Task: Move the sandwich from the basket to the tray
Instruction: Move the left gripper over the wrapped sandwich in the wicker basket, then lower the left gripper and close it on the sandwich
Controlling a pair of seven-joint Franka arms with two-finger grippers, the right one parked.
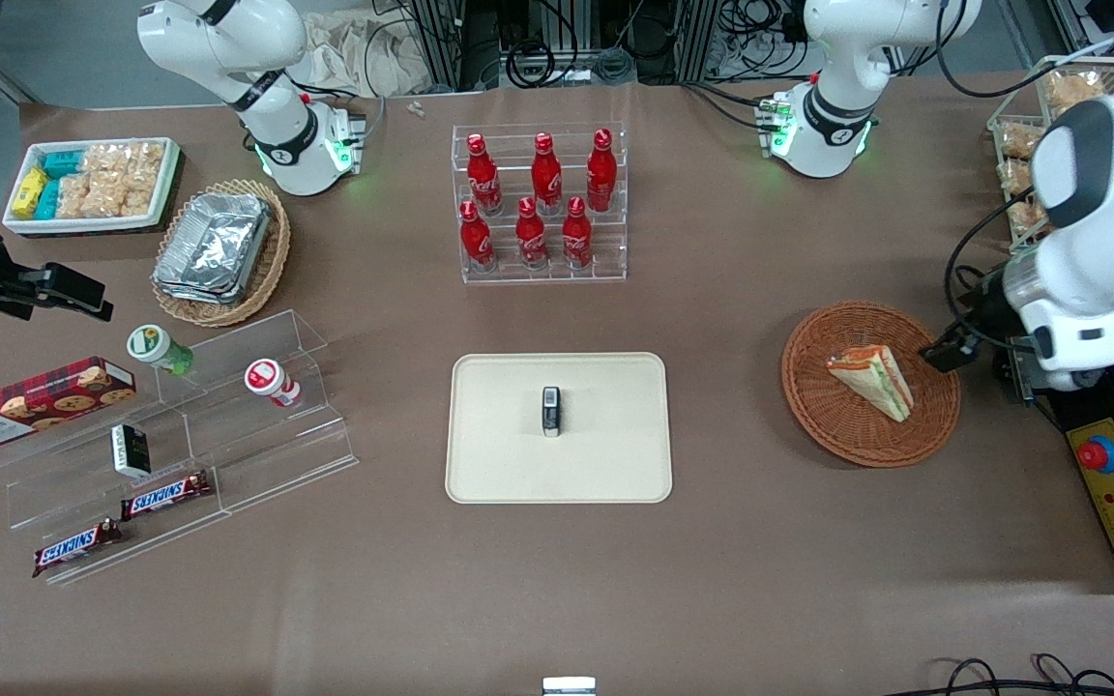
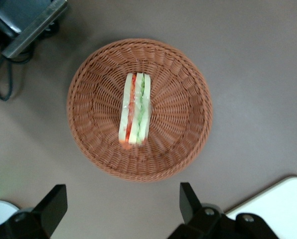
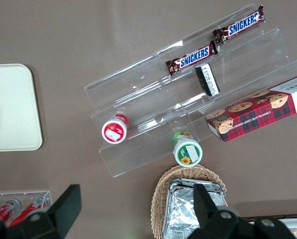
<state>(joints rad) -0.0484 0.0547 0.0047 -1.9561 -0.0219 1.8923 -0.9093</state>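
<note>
Brown tabletop: gripper [image 2: 123, 209] wide open, empty, above sandwich [image 2: 135, 108] in basket [image 2: 188, 149]

1 sandwich [image 1: 872, 380] lies in the basket [image 1: 818, 411]. The gripper [image 2: 122, 208], fingers spread, hangs above the basket rim. The tray [image 1: 615, 464] sits beside the basket, toward the parked arm.

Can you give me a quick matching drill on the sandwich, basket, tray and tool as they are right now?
Column one:
1. sandwich
2. basket
3. tray
4. left tool

Column two:
A. open, hovering above the table beside the basket
B. holds a small dark object at its centre
C. lying in the basket, filling edge up
D. woven, reddish-brown, toward the working arm's end of the table

Pairs: 1-C, 2-D, 3-B, 4-A
</note>
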